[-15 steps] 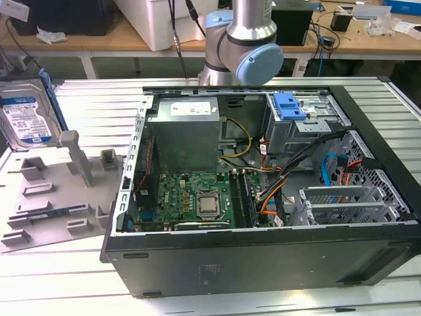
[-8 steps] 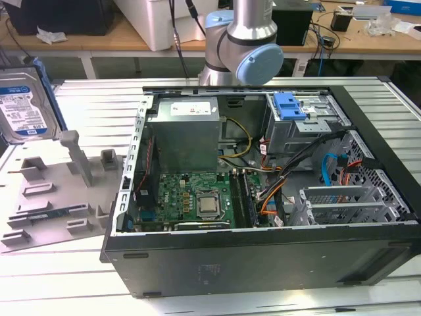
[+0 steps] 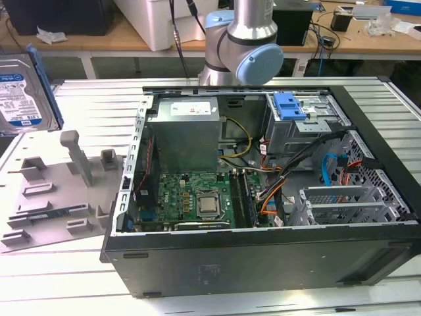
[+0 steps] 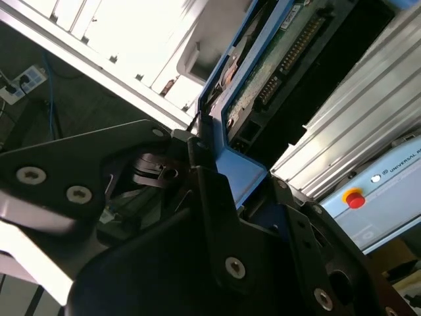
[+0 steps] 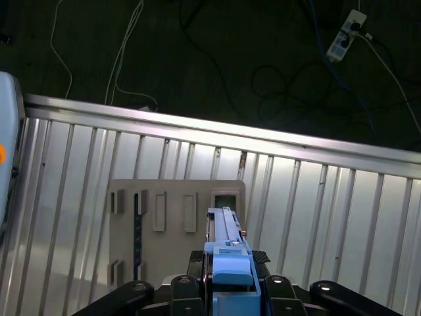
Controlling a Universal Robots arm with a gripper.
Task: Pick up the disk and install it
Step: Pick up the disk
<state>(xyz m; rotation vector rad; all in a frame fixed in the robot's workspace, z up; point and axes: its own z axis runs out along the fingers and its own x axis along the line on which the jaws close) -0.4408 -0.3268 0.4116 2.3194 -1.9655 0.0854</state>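
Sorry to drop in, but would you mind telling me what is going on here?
The arm's claw is shut on the disk by its blue carrier rail, holding it above the grey holder tray on the table. The open computer case sits beside the tray, and the disk is not yet in it.

The disk (image 3: 18, 99) had a shiny silver metal face, a paper label and a smooth blue plastic rail. The table (image 3: 66, 289) was ribbed, shiny metal. The stand (image 3: 46, 191) looked like dull grey plastic.
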